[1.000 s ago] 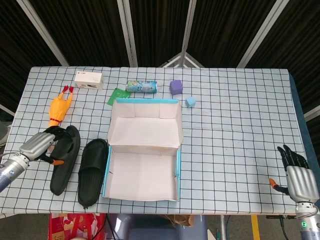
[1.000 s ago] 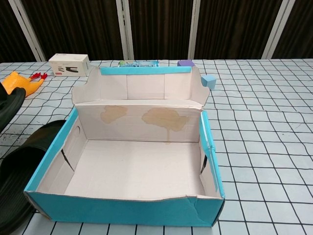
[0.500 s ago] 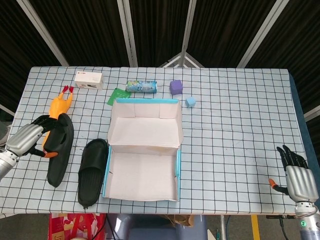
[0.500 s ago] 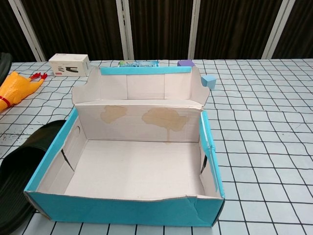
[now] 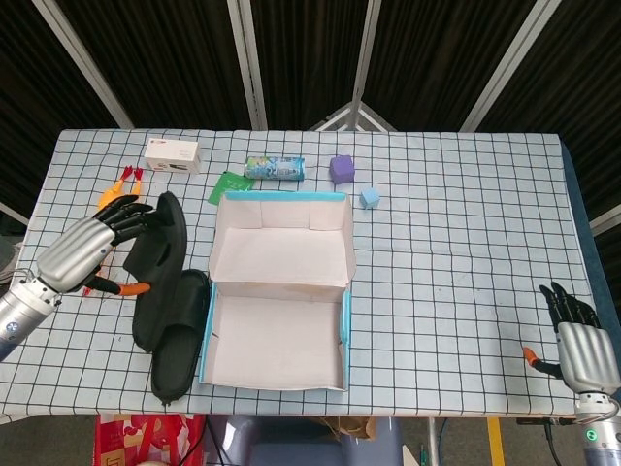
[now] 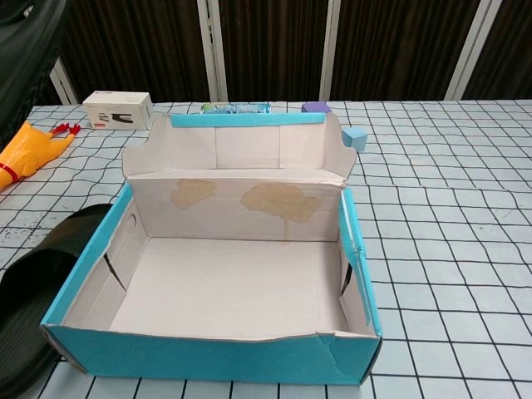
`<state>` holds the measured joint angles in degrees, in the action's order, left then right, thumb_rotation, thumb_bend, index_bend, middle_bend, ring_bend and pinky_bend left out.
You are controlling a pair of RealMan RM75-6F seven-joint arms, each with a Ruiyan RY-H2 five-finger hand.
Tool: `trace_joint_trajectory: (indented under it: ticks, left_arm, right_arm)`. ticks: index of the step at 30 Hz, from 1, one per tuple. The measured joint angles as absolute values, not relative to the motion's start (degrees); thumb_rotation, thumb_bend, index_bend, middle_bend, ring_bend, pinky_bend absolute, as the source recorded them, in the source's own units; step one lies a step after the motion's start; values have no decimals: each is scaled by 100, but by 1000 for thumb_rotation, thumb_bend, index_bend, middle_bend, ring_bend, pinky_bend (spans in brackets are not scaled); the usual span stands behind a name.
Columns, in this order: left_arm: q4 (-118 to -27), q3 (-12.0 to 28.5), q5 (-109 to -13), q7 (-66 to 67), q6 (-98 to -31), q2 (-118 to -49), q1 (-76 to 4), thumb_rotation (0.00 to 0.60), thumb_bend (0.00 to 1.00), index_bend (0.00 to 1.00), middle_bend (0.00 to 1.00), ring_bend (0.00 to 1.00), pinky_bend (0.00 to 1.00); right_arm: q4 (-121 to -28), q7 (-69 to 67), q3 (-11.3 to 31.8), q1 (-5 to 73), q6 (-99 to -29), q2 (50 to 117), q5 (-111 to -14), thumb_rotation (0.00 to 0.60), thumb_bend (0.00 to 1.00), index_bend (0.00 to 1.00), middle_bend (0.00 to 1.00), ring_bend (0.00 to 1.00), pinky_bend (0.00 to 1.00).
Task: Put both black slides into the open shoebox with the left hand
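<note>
One black slide [image 5: 161, 268] gripped in left hand [image 5: 85, 254] fingers, lifted near worktop's left edge; other slide [image 5: 179, 335] beside shoebox [image 5: 279, 361]. Next: carry right, over box, release. Right hand [image 5: 578, 347] idle, fingers apart.

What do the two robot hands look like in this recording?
Both the left hand and the right hand have a ribbed silver-grey metallic back, black fingers and an orange thumb tip. Each sits on a silver cylindrical wrist; the right wrist carries a small green light.
</note>
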<state>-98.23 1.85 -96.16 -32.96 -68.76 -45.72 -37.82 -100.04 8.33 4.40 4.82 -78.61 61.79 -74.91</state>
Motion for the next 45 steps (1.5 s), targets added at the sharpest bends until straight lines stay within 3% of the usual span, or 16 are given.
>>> trace_joint_trajectory:
  ticks: [7, 15, 28, 37, 45]
  left_arm:
    - [-10804, 631, -9674, -2842, -6822, -4270, -4110, 600, 588, 343, 635, 131, 65]
    - [-11223, 820, -9722, -1623, -6375, -4424, -4406, 600, 587, 343, 630, 131, 85]
    - [-11487, 1031, -9909, 1077, -5663, -5524, -4918, 600, 586, 349, 618, 131, 111]
    - [-11533, 1075, -9905, 1398, -5364, -6294, -5239, 600, 584, 342, 618, 131, 112]
    - [-11650, 911, -9547, 1555, -4961, -6511, -5340, 600, 583, 336, 619, 131, 112]
  right_arm:
    - [-10002, 767, 449, 476, -7850, 6154, -7465, 600, 245, 0, 28, 102, 112]
    - [-9993, 699, 464, 480, -7801, 6122, -7407, 600, 245, 0, 28, 101, 112]
    - [-9980, 611, 456, 469, -7739, 6084, -7335, 600, 245, 0, 28, 101, 112]
    - [-9968, 528, 521, 534, -7607, 6016, -7214, 600, 245, 0, 28, 102, 112]
    - [-9965, 423, 523, 535, -7582, 5970, -7212, 600, 245, 0, 28, 101, 112]
